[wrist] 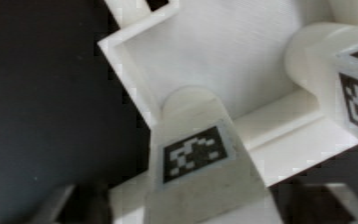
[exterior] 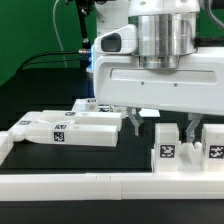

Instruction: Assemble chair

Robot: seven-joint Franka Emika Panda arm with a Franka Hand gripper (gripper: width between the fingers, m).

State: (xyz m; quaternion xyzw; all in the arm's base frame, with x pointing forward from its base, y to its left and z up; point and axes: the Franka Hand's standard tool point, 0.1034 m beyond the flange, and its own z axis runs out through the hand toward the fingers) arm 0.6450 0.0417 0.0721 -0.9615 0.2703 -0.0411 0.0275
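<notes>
The chair parts are white blocks with black-and-white tags. In the exterior view, long bars [exterior: 60, 128] lie at the left, and two small tagged blocks [exterior: 165, 150] [exterior: 213, 150] stand at the right behind the front rail. My gripper [exterior: 162, 125] hangs over the nearer small block with a finger on each side, open. In the wrist view, a tagged part with a rounded end [wrist: 194, 150] lies between my dark fingertips [wrist: 66, 205]. My gripper [wrist: 194, 212] straddles it. A flat slab [wrist: 211, 60] lies beyond it, and another tagged block [wrist: 345, 85] stands beside it.
A long plain white rail [exterior: 100, 185] runs along the table's front edge and turns up at the exterior view's left. The tabletop [exterior: 40, 95] is black. Cables hang behind the arm.
</notes>
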